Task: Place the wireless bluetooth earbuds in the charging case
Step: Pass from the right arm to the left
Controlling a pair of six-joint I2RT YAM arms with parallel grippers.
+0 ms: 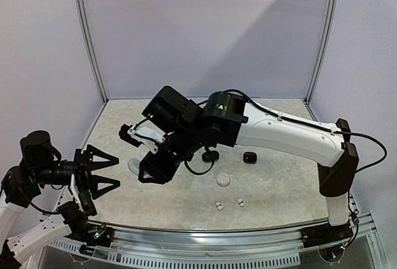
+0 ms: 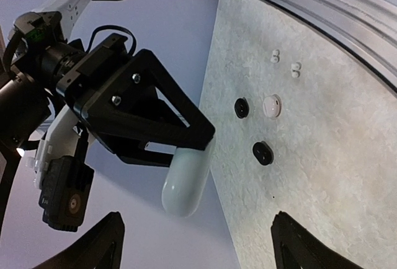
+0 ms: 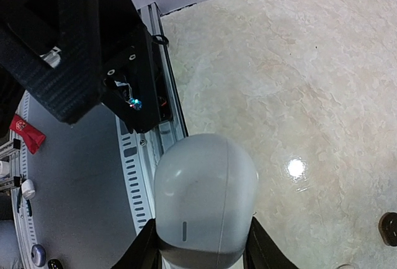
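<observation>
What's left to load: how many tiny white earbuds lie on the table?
2: first white earbud near the front edge, second white earbud just beside it; the right arm may hide more.

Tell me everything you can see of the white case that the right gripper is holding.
The white case is a smooth, rounded pebble of matte-looking plastic, apparently closed, with a thin seam along it and a small dark slit near one end. The right gripper clamps that end between its black fingers, and the rest juts out free. It hangs in the air near the edge of the table, touching nothing else.
</observation>
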